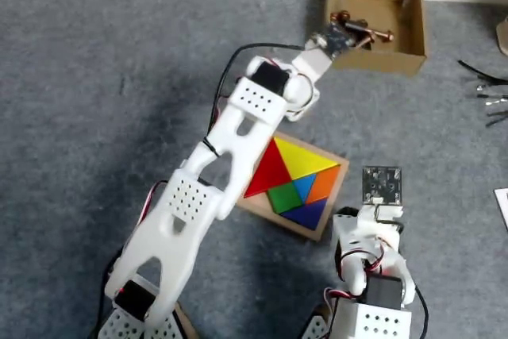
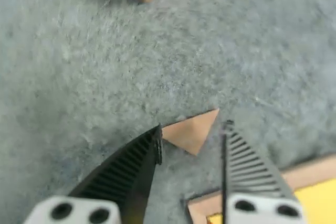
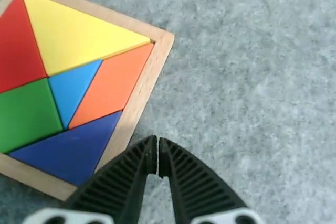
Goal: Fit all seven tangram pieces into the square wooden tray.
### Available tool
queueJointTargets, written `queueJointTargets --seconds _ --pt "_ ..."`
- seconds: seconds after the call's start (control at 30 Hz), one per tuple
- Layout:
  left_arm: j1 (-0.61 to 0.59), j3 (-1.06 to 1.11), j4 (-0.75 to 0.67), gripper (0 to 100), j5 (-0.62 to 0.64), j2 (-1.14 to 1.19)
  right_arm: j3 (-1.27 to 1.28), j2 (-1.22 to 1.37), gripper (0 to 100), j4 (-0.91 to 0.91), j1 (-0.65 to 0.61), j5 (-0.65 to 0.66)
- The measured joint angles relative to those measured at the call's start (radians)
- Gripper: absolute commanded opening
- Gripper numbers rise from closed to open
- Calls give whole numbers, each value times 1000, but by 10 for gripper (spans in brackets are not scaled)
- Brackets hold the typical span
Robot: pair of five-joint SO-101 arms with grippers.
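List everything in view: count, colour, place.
tray: one, wooden, mid-table.
tangram pieces in tray: six showing, red, yellow, green, light blue, orange, dark blue.
triangle: one, tan, on grey mat beside a tray corner.
cardboard box: one, brown, far side, right; holds copper-coloured parts.
cables: several, black, right edge.
left gripper: black, open, flanking the triangle.
right gripper: black, shut, beside the tray.
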Motion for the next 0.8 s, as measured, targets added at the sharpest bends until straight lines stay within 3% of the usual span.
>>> queueJointTargets --seconds 0.2,0.5,0.8 --pt "-15 -75 0 182 43 52 0 0 10 0 0 0" --pt "-29 -129 0 185 255 135 0 0 10 0 3 0" --pt "-31 -130 -2 182 270 186 0 0 10 0 3 0"
